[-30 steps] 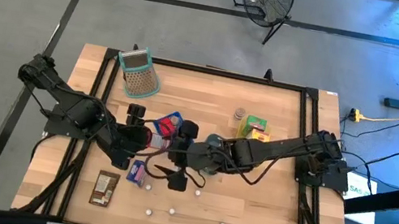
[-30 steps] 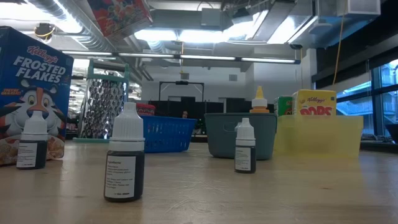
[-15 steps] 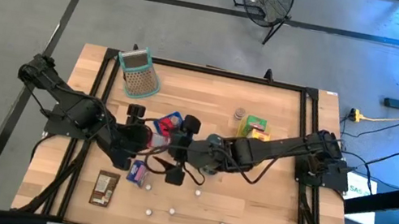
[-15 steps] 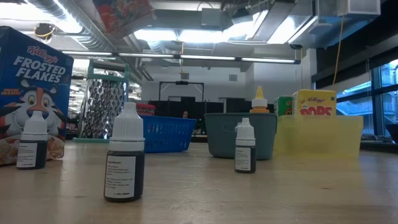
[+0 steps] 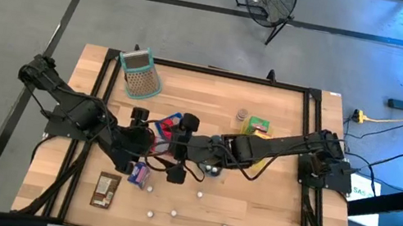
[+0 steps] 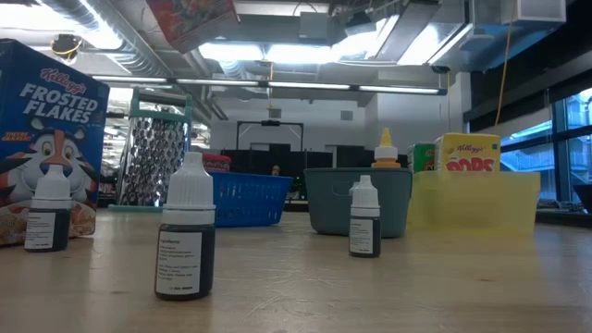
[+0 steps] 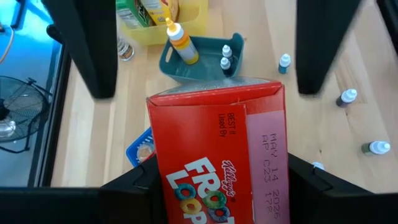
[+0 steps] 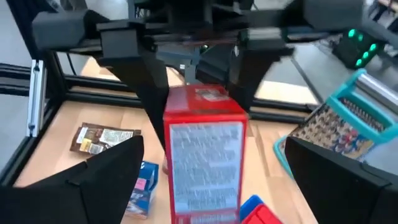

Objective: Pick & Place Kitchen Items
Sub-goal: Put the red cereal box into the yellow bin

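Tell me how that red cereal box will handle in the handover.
The red cereal box is thin cardboard, so it probably dents under pressure. Tall and narrow between the left gripper's fingers, it could pivot. It looks light for its size.

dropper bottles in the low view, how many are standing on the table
3. The left bottle stands before the cereal box; the nearest bottle is left of centre; the right bottle stands before the grey tub. More may lie outside this view.
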Available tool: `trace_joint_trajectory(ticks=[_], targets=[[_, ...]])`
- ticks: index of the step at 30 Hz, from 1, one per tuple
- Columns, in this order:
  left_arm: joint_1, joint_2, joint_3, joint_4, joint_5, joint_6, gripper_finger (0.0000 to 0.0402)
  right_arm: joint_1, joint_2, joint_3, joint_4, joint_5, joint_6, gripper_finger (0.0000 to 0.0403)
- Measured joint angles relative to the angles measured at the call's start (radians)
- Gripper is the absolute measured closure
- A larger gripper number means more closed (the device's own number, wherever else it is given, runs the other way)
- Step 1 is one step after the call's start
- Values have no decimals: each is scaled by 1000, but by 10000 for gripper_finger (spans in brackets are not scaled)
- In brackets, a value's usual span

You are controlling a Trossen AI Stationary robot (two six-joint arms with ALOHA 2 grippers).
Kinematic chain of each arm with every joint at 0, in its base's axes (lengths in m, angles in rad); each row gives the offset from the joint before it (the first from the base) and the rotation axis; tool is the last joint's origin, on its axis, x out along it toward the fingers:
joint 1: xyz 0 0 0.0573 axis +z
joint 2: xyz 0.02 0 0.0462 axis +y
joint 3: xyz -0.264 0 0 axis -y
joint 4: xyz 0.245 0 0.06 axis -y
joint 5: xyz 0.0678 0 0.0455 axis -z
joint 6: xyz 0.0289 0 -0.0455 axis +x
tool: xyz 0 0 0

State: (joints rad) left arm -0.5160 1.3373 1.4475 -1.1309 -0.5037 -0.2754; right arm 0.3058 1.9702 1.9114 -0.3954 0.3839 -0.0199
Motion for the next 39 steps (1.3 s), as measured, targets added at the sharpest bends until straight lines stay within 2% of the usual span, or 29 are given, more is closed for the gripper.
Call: trace_joint_trajectory(ticks=[4,14,26,39], targets=[[9,0,0,9,1,2,203,0,10,0,32,-2,-72,11],[22,0,-1,8,11,9,203,-5,16,1,47,5,-99,17],[21,1,-1,7,11,9,203,-37,36,0,60,-46,-95,64],[21,1,-1,7,12,9,203,-35,36,0,63,-48,-93,104]])
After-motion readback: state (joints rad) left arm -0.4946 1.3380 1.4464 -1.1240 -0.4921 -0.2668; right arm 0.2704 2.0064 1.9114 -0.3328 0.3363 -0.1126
